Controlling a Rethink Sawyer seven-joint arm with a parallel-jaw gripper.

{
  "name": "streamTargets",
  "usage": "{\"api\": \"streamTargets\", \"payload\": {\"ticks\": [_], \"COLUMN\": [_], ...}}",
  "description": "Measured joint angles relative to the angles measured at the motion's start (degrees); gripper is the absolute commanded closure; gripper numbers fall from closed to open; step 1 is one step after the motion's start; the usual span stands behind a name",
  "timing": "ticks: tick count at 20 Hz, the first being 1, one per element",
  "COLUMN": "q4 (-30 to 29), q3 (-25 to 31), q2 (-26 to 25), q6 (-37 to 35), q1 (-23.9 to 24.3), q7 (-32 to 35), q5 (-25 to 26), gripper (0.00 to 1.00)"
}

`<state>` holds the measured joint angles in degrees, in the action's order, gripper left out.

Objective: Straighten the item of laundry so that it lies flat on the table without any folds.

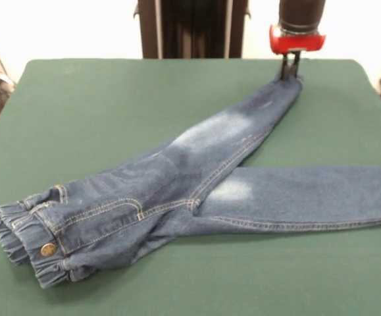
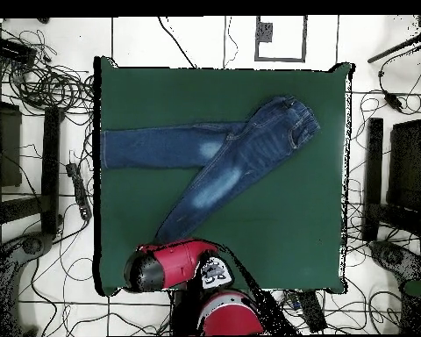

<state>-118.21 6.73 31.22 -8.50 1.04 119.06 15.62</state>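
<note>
Waistband: elasticated, gathered end of the jeans [image 1: 177,197], nearest the front camera, low left in that view; brass button [image 1: 48,249] faces up.
Jeans: small blue denim pair, tan stitching, faded whitish thigh patches; on the counter [image 1: 98,112], spread in a V from the waistband.
Jeans location, overhead: waistband toward the upper right of the green surface [image 2: 288,123]; legs fan out to the left and to the lower left.
Leg one: runs diagonally from the hips to the counter's far side in the front view, cuff [image 1: 287,84] right under the gripper [image 1: 290,74].
Leg two: lies roughly level across the front view, running off the right picture edge; overhead it reaches the counter's left edge [image 2: 104,147].
Flatness: legs mostly smooth; hip area rumpled, waistband bunched and standing up a little at the near end.
Counter: large dark green felt-like top, rounded corners, much bigger than the jeans.
Gripper: red collar, dark fingers [image 1: 286,68] pointing down at the far right of the front view; overhead the red arm [image 2: 174,263] covers it.
Fingers: close together, tips touching the cuff of leg one; they pinch the denim.
Surroundings: cables and dark equipment on the white floor [image 2: 39,88] around the counter.
</note>
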Motion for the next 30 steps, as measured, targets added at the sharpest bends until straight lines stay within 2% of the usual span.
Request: {"api": "streamTargets", "payload": {"ticks": [16, 17, 30], "q4": [-4.35, -4.66, -5.62], "q3": [-0.06, -0.22, -1.38], "q2": [-0.12, -0.12, -2.53], "q6": [4.66, 4.78, 5.38], "q1": [-0.45, -0.78, -3.73], "q7": [0.0, 0.0, 0.0], "q5": [1.53, 1.52, 2.0], "gripper": [1.0, 0.0, 0.0]}}
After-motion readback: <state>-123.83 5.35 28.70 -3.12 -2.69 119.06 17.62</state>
